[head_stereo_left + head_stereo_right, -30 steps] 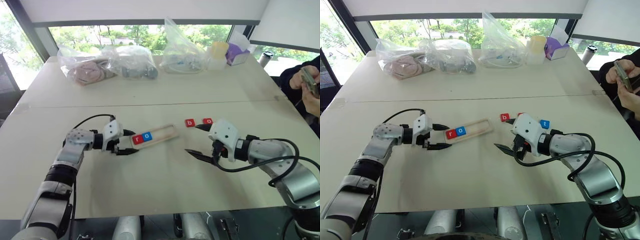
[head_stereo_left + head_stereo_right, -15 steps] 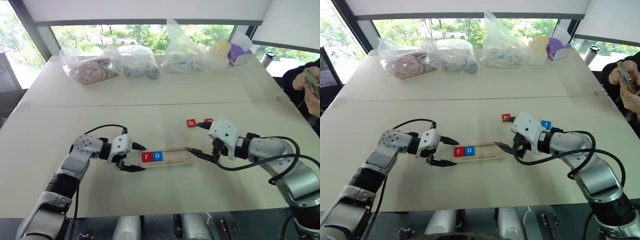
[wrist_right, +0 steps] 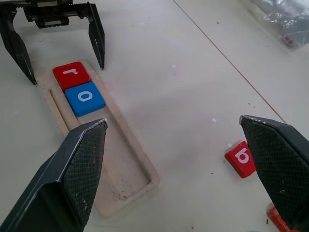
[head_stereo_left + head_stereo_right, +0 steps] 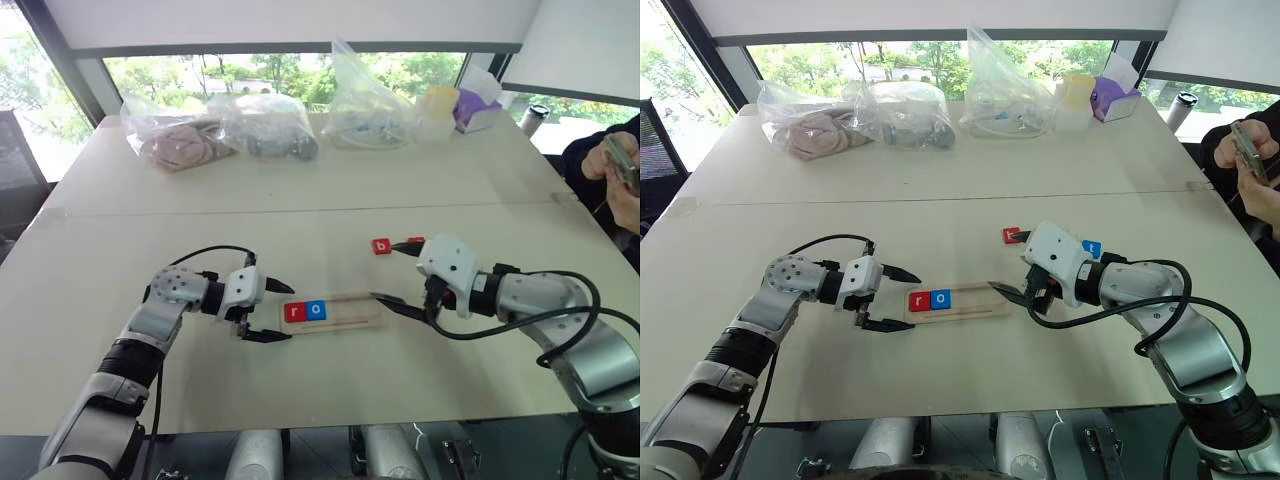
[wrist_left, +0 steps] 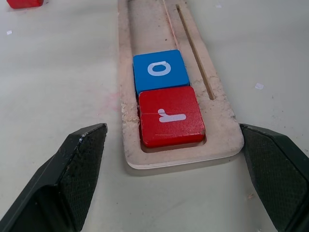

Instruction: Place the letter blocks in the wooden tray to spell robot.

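I saw the wooden tray lying on the table between both wide-open grippers, left and right, holding the red r and blue o.

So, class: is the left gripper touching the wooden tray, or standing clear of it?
Touching. In the left wrist view the left gripper is open, and its right finger sits against the corner of the wooden tray holding the red r block.

Pale raw-wood tray, dusty and rough-edged; smooth satin red and blue tiles; matt beige table.
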Motion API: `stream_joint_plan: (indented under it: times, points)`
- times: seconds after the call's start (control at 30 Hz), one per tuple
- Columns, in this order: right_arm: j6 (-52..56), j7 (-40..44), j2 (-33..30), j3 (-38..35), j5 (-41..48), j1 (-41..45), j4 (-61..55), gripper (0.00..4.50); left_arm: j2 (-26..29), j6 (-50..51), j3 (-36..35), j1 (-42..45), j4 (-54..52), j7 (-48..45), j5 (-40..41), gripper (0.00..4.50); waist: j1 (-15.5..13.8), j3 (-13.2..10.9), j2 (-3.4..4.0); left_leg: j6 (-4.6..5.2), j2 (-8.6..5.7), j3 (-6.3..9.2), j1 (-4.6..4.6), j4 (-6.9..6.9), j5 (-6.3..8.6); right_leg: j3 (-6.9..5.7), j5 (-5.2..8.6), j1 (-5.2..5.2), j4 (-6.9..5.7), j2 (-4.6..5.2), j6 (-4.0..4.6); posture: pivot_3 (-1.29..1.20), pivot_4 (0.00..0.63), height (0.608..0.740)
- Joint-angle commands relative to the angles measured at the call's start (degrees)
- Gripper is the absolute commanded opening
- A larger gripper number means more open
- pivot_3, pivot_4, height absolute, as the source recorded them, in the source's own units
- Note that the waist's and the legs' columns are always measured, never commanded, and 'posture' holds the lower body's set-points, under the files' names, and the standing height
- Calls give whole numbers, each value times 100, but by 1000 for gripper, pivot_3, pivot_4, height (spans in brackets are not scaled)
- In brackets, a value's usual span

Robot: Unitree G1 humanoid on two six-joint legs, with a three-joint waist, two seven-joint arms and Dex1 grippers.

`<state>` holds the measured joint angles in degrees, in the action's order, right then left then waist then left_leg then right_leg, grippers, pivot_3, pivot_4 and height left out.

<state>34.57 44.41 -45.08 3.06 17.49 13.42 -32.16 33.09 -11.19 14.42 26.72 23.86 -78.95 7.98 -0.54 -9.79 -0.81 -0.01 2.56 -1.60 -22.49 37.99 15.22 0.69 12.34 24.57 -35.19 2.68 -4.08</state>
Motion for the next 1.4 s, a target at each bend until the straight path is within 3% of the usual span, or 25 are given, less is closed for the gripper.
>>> stream_joint_plan:
  times: [0.03, 0.2, 0.33, 0.6, 0.77, 0.97, 1.17, 1.4]
  points:
    - [-94, 44, -19, -20, -26, 117, 1, 4500, 431, -42, 77, -264, 487, 107, -488, 4446, 20, 2, 1, 0, 5, 0, 2, -1, 0, -1, 0, 0, 0, -2, 0, 0, 150, 740]
    - [-193, 112, 47, 57, -56, 226, 174, 4500, 885, -79, -103, -536, 507, 80, -342, 4446, 193, 7, 4, -1, 25, 1, 27, -22, 0, -6, -8, 1, 0, -9, 14, 0, 150, 740]
    - [-352, 105, 226, 231, -135, 306, 446, 4500, 1378, -24, -395, -1076, 295, 105, -126, 4446, 338, 10, -13, 0, 18, 5, 113, -97, 1, -13, -14, -9, 2, -9, 26, 0, 150, 740]
    - [-37, -855, 1280, 569, -646, 905, 1426, 4500, 1985, 521, -1154, -2107, -751, 321, 490, 4446, 459, 7, -14, 0, 37, 34, 208, -228, 1, -86, -32, 34, -6, -25, 128, 0, 150, 740]
    - [666, -1216, 1817, 708, -657, 1221, 1613, 4500, 1949, 1572, -1602, -2210, -1895, 508, 1253, 4446, 413, 3, -23, 2, 37, 34, 177, -266, 0, -86, -30, 87, -26, -48, 144, 0, 150, 740]
    - [1644, -1973, 2654, 523, -610, 1670, 1955, 4500, 1543, 2583, -2123, -2074, -3002, 1059, 2194, 4446, 336, 0, -29, 3, 38, 34, 40, -189, 0, -85, -55, 193, -48, -46, 149, 0, 150, 740]
    - [1980, -2507, 3109, 646, -820, 1829, 2256, 4500, 1195, 3402, -2397, -1860, -3802, 1677, 2839, 4446, 286, -1, -34, 3, 29, 38, 29, -171, -1, -85, -54, 189, -48, -40, 156, 0, 150, 740]
    - [1869, -2990, 3492, 635, -1058, 1995, 2839, 4500, 1154, 3831, -2475, -1868, -4299, 1958, 3116, 4446, 311, -1, -34, 4, 28, 39, 32, -171, -1, -81, -60, 189, -52, -44, 149, 0, 150, 740]
